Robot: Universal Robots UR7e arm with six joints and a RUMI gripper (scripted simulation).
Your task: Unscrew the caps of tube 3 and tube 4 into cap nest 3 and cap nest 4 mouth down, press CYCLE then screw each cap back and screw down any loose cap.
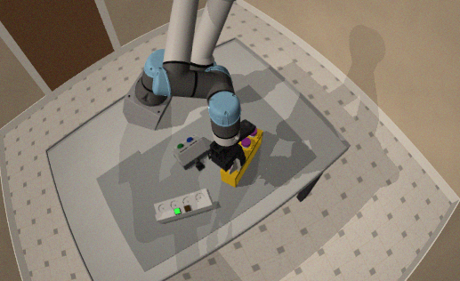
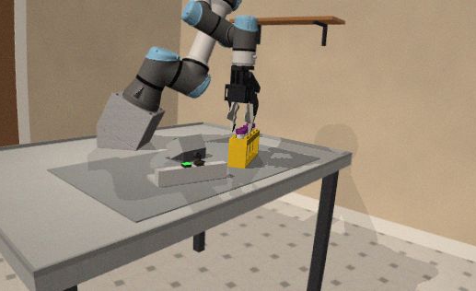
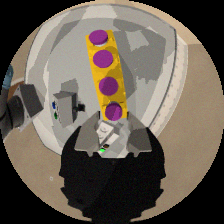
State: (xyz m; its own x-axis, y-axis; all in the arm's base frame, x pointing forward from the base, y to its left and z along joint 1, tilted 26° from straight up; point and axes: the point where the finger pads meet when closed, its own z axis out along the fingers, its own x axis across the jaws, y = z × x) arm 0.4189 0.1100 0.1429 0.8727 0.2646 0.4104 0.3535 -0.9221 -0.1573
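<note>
We find the claw point(image 1: 236, 166) point(image 2: 241, 129) point(image 3: 113, 111) part-open, holding nothing, its fingers either side of tube 4's cap point(image 2: 240, 132) point(image 3: 113, 111), at the end of the yellow decapping station point(image 1: 230, 179) point(image 2: 237, 154) point(image 3: 121, 93). Clearance appears straight up (full seating we cannot confirm); sideways, tube 3's cap point(image 3: 108, 86) adjoins.

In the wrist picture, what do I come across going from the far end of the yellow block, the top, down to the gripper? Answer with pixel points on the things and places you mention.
First purple cap point(image 3: 98, 37), second purple cap point(image 3: 103, 59), third purple cap point(image 3: 108, 86), fourth purple cap point(image 3: 113, 111).
</note>
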